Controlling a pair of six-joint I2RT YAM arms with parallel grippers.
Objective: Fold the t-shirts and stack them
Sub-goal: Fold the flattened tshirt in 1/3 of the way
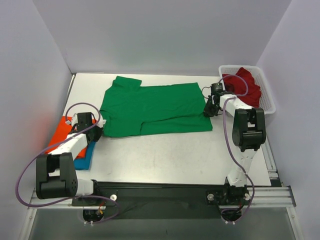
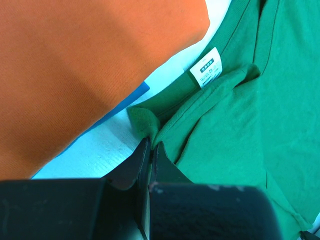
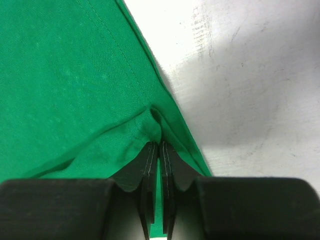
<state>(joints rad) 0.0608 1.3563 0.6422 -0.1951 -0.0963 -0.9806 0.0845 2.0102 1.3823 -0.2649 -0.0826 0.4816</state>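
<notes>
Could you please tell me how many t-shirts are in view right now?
4: green shirt spread mid-table; orange shirt at the left edge, over a blue shirt; dark red shirt in the white basket. More may be hidden.

green shirt (image 1: 155,107): soft matt cloth, fine knit | orange shirt (image 2: 75,75): matt woven cloth | my fingers (image 3: 134,172): matt black plastic | table (image 3: 260,75): smooth white, scuffed, faint sheen | basket (image 1: 266,99): white plastic mesh

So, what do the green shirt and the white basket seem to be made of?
The green shirt: soft woven or knit cloth, probably cotton, matte; it puckers and folds, with stitched hems. The basket: probably rigid plastic, white; its walls are an open mesh that holds its shape.
</notes>
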